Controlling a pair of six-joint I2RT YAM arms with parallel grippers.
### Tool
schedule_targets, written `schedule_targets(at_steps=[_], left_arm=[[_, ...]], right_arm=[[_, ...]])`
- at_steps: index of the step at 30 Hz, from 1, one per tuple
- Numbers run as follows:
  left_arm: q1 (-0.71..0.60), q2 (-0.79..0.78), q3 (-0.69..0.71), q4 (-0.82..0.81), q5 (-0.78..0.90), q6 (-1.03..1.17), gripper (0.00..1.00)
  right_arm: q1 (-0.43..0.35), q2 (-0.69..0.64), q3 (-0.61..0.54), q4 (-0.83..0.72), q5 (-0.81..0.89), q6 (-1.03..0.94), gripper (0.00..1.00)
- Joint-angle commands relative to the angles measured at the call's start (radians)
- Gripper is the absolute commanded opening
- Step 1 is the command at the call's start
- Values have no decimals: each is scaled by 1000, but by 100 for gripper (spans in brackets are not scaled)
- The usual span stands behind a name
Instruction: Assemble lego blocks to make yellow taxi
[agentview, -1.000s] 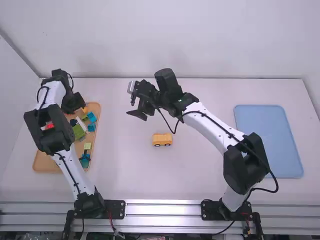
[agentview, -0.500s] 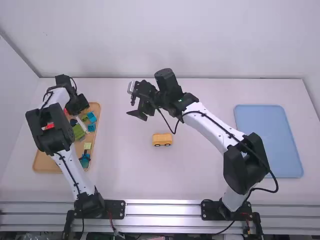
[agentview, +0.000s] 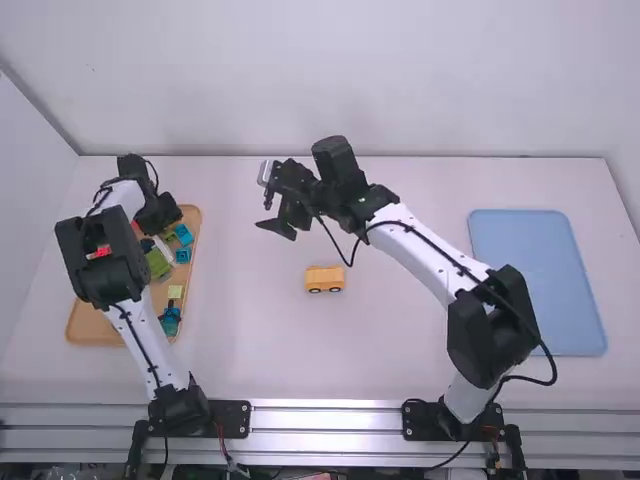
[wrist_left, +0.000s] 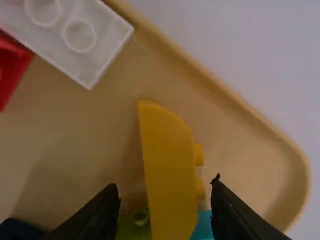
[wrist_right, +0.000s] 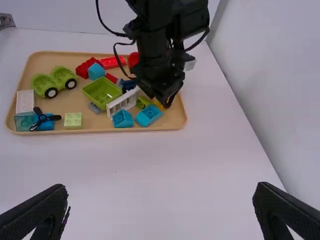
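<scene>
and there's the yellow block (wrist_left: 170, 170), curved at one end, studded, in the tan tray (agentview: 88, 330), between the spread left hand's (agentview: 160, 216) tips; right hand (agentview: 271, 212) spread, yellow car (agentview: 324, 278) on the bench (agentview: 400, 350).

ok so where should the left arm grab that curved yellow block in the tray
Come from above with the left gripper and pinch the yellow block across its narrow width, around the middle. Its long sides run nearly parallel there, while one end curves to a taper and the other sits against green and blue pieces. One finger would likely press on the studs.
</scene>
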Motion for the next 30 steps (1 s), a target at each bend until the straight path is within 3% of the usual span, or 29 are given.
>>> schedule_targets(at_steps=[1, 8, 20, 26, 30], left_arm=[[-8, 14, -20, 9, -17, -10, 48], [-6, 23, -20, 30, -46, -10, 33], [-8, 47, -26, 85, -49, -14, 45], [-12, 47, -26, 81, -41, -26, 23], [-13, 47, -23, 56, -42, -26, 20]], right_arm=[[-6, -17, 26, -2, -6, 2, 99], [-6, -17, 26, -13, -6, 1, 99], [-6, -17, 26, -22, -6, -14, 99], [-6, -17, 26, -24, -6, -21, 99], [-6, -17, 26, -23, -5, -21, 99]])
